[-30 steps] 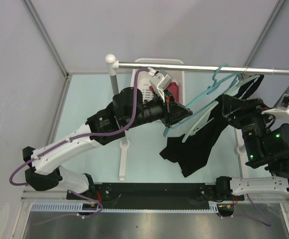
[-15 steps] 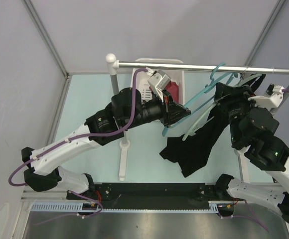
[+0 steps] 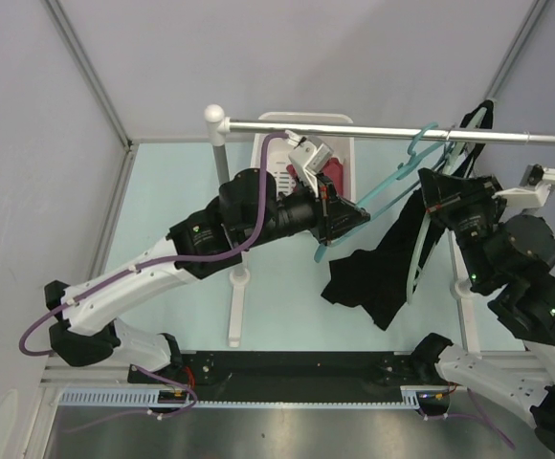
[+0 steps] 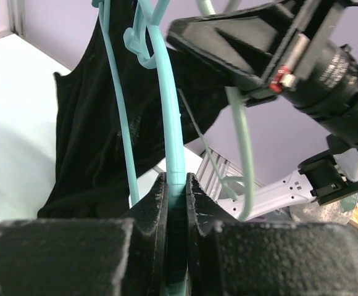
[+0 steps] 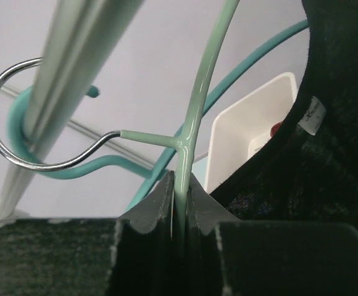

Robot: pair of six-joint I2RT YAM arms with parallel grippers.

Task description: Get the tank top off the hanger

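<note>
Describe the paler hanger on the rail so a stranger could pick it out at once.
Follow the metal rail across the far side of the table to its right end, where the hangers hook over it. The pale green hanger is the one pinched in the right claw; unlike the teal hanger beside it, it has a silver wire hook.

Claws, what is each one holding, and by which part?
The left claw pinches the teal hanger by its arm; the right claw pinches the pale green hanger just below its neck.

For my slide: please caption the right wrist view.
Right gripper shut on pale green hanger below its hook on the rail, black tank top alongside.
</note>
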